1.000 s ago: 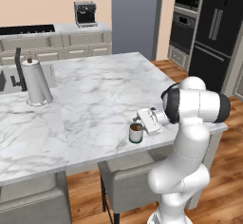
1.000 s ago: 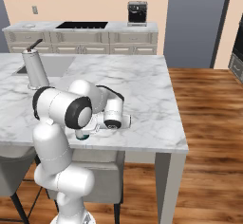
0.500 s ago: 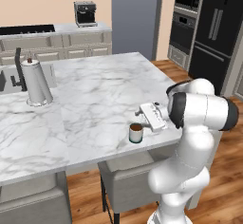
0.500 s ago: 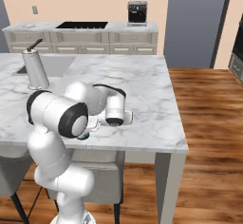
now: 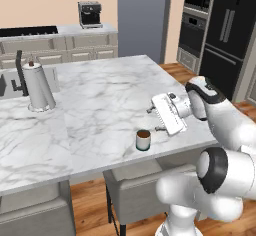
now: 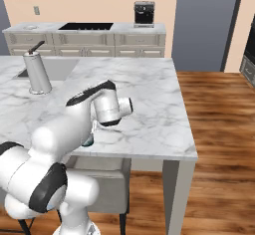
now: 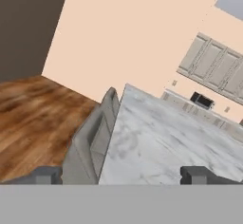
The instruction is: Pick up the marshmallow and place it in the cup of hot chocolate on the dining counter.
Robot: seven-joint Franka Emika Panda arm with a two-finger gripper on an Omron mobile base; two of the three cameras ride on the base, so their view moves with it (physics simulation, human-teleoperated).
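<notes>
One cup of hot chocolate stands just beside the spread-apart tool.

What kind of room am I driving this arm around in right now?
A home kitchen, rendered rather than real. A marble dining counter holds a cup of hot chocolate; a coffee machine sits on the back counter, and a black fridge stands to the right.

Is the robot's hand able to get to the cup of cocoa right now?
Probably yes. The cup of hot chocolate stands alone near the dining counter edge, and the gripper, jaws open, hovers just beside and above it with nothing between them.
</notes>
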